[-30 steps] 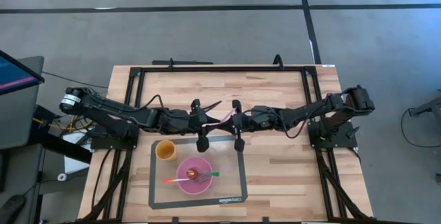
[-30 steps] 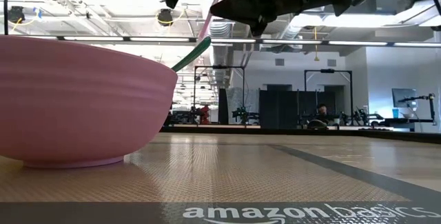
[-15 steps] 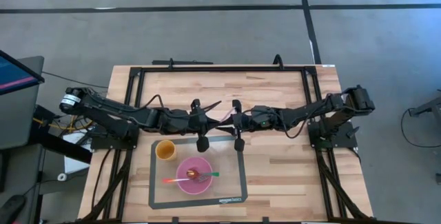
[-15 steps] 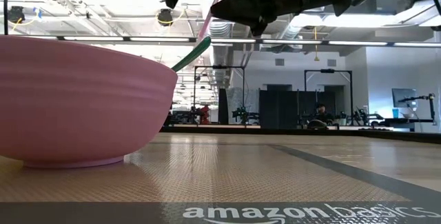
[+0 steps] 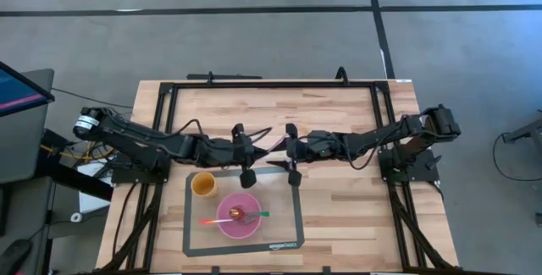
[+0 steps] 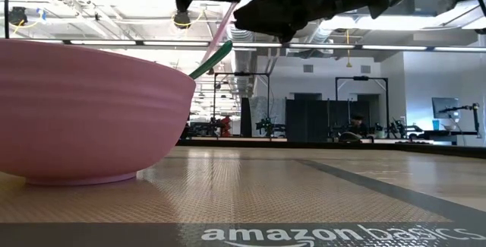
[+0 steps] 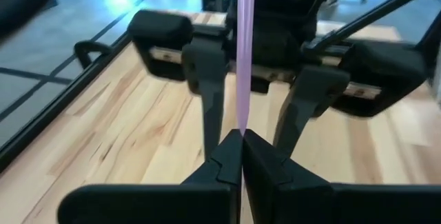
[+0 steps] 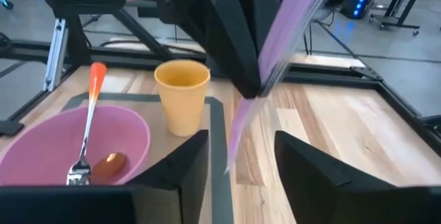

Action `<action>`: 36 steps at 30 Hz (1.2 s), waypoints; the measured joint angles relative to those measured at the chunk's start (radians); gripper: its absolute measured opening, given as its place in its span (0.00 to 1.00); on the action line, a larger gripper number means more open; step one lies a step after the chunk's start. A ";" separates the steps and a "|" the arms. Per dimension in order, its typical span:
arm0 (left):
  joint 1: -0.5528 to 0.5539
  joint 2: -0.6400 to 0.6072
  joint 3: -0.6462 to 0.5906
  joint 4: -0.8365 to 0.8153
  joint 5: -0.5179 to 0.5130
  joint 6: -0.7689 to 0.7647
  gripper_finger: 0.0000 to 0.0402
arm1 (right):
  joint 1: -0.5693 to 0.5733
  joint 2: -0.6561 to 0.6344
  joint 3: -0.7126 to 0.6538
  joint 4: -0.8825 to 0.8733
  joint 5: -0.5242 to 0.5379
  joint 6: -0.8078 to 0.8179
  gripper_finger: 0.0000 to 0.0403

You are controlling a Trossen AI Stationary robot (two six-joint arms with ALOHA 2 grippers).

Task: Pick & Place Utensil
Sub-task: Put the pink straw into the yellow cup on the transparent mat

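A thin purple utensil [image 5: 273,143] is lifted above the mat's far edge between my two grippers. My left gripper [image 7: 242,140], reaching in from the table's left, is shut on it. My right gripper [image 8: 241,160] faces it from the right and is open; its fingers [image 7: 209,93] stand on either side of the utensil [image 7: 244,38] without touching. The pink bowl [image 5: 239,216] sits on the mat and holds an orange-handled fork [image 8: 91,117] and a green-handled utensil [image 6: 213,57]. A yellow cup [image 5: 203,184] stands beside the bowl. My left gripper pinches the purple utensil's shaft [image 7: 242,122] between its two shut fingers [image 8: 238,58], coming level from the table's left. The utensil is lifted clear and slants downward; one part runs past the fingers above them and a short end [image 8: 234,148] hangs free below.
A grey mat [image 5: 292,233] covers the table's near middle, under the bowl and cup. A black frame [image 5: 271,83] runs round the wooden tabletop. Bare wood lies to the mat's right [image 5: 347,216] and beyond it [image 5: 322,106].
Both grippers have shifted slightly downward. In the low view more of the purple utensil's slanting shaft now shows below the left gripper.
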 joint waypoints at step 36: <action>-0.429 -0.355 -0.065 -0.720 -0.287 -0.699 0.01 | -0.002 0.000 0.000 -0.048 0.000 0.000 0.44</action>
